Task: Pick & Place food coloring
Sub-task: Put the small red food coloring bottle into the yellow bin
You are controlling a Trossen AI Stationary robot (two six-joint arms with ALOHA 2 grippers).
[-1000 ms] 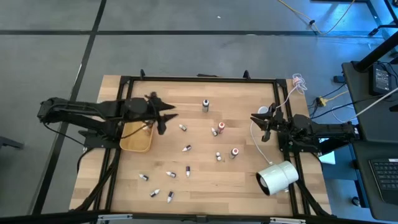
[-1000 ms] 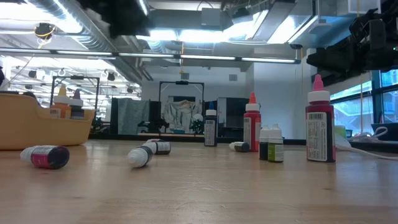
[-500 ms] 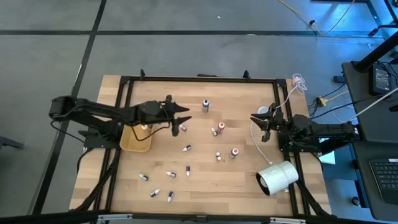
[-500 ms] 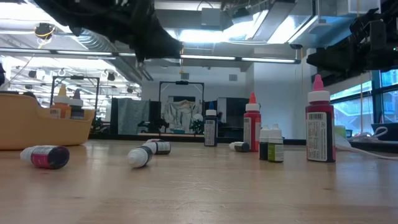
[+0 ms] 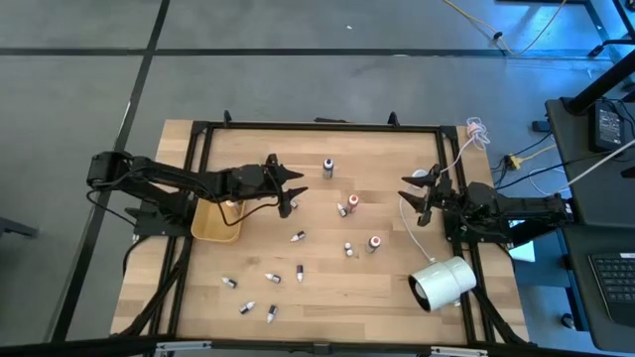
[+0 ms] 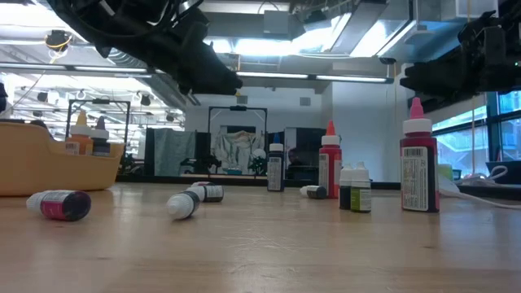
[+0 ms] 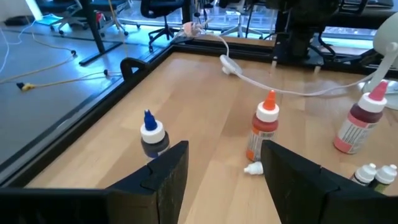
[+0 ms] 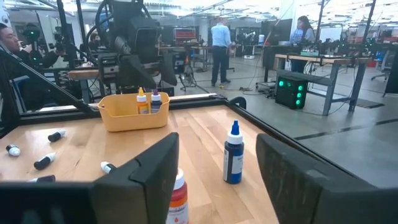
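Observation:
Several tiny food coloring bottles stand or lie on the wooden table: a dark blue-capped one (image 5: pixel 327 167) upright at the far middle, a red-capped one (image 5: pixel 352 201), and others near the front (image 5: pixel 272 278). Two more stand in the tan tray (image 5: pixel 216 223). My left gripper (image 5: pixel 295 193) is open above the table just right of the tray, touching nothing. Its wrist view shows the blue-capped bottle (image 7: pixel 152 134) and an orange-capped bottle (image 7: pixel 264 127) ahead. My right gripper (image 5: pixel 417 198) is open and empty at the table's right side.
A large white cylinder (image 5: pixel 444 283) lies at the front right, beside a white cable (image 5: pixel 407 223). A black frame (image 5: pixel 317 126) runs around the table. In the low view, lying bottles (image 6: pixel 61 203) and upright ones (image 6: pixel 419 167) stand across the table. People show in the room behind.
My left gripper has gone down and a little further toward the table's right edge, out over the loose bottles left of the table's middle. The bottles and my right arm have stayed still.

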